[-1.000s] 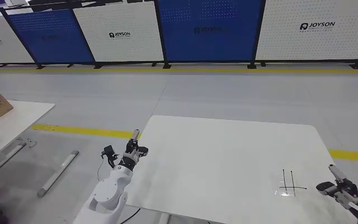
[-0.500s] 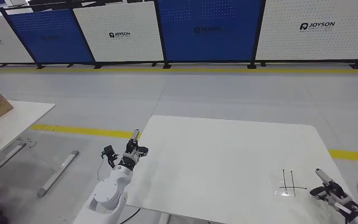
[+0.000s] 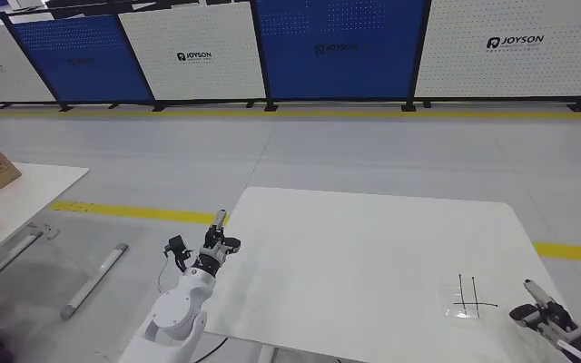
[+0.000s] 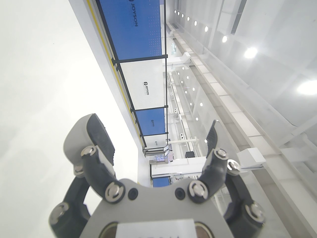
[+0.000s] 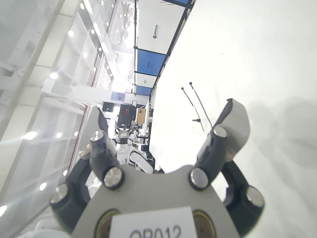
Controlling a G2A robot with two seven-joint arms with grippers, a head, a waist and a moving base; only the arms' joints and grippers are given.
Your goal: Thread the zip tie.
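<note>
So, the zip ties (image 5: 198,102) are laid flat on the white bench (image 3: 363,254), just ahead of the right hand (image 5: 164,110) and a bit toward one finger's side, not touched by it. That hand is held spread wide, with nothing pinched between the fingers.

In the right wrist view three black ties can be counted, each with a small square head. Two are stretched roughly side by side and a third lies across them. From the top view the same bunch is seen as two parallel lines crossed by one more, with what might be a clear film (image 3: 458,310) underneath, hard to be sure.

The left hand (image 4: 156,130) is parked well apart from the ties, at the opposite edge of the bench, also spread and empty. In its wrist view bare bench is seen beside one finger, with blue and white pegboard panels (image 4: 138,38) further off. That hand is also caught tiny in the far background of the right wrist view, past the bench edge.
</note>
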